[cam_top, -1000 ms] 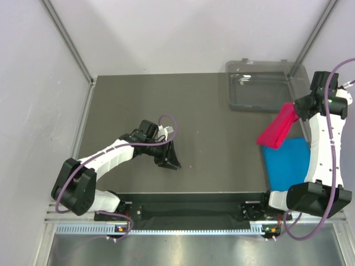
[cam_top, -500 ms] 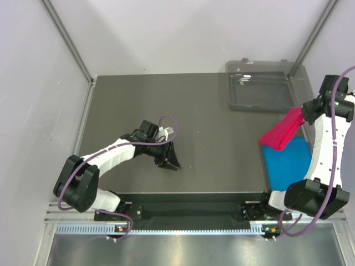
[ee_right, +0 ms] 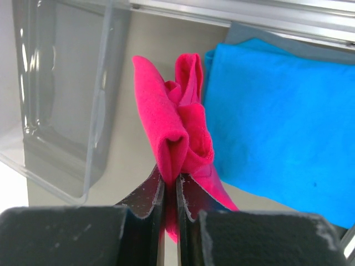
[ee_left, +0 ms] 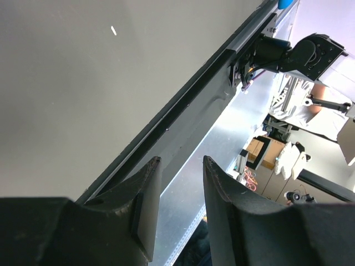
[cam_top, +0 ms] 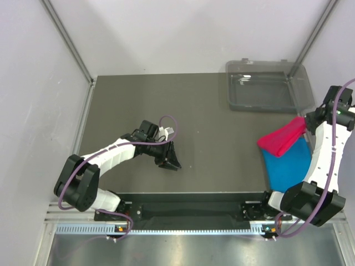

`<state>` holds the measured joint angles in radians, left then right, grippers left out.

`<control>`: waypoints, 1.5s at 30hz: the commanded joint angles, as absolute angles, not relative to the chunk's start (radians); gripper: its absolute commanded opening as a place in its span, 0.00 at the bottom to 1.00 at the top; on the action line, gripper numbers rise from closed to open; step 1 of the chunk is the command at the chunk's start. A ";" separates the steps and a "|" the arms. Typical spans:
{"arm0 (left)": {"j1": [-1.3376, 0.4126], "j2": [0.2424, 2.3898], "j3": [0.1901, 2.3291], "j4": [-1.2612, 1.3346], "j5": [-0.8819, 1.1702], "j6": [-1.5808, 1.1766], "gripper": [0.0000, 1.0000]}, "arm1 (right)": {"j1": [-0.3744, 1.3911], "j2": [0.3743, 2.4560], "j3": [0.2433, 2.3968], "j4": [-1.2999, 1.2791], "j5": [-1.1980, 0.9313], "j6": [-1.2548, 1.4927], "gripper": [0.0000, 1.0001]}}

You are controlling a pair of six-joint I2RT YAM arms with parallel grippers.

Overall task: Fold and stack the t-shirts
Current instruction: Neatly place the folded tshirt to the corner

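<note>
Right gripper (ee_right: 169,183): jaws pinched tight on a fold of the crimson-pink shirt (ee_right: 176,124), cloth bunched and doubled over the fingertips. From above, the pink bundle trails from the gripper leftward and toward the near edge, its long axis slanting across the far left corner of the sky-blue shirt (cam_top: 288,162). The blue one lies flat at the table's (cam_top: 211,122) right side, below the held cloth and nearer the arm bases. The right arm is the one on the job. The left gripper (ee_left: 176,166) stands apart with nothing between its jaws, low over mid-table, well away. The clear tray (cam_top: 260,100) sits just beyond the shirts on the far side, and the table's right edge runs close beside the blue. Judgement: setting pink squarely on blue wants a short move nearward; the spare room is leftward.
</note>
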<state>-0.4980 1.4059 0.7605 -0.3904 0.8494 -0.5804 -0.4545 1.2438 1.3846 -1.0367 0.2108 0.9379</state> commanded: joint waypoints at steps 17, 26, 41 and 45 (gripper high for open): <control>-0.489 1.425 0.755 -0.337 0.891 -0.581 0.41 | -0.554 1.183 1.319 -0.950 0.206 0.913 0.00; -0.489 1.436 0.755 -0.334 0.897 -0.583 0.41 | -0.600 1.181 1.290 -0.928 0.192 0.902 0.00; -0.486 1.448 0.758 -0.334 0.908 -0.586 0.41 | -0.672 1.131 1.203 -0.922 0.186 0.859 0.00; -0.486 1.443 0.755 -0.341 0.910 -0.578 0.41 | -0.693 1.101 1.163 -0.936 0.198 0.835 0.00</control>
<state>-0.4919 1.4448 0.7605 -0.3679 0.8787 -0.5922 -0.6689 1.1519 1.1736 -0.9615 0.1761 0.8658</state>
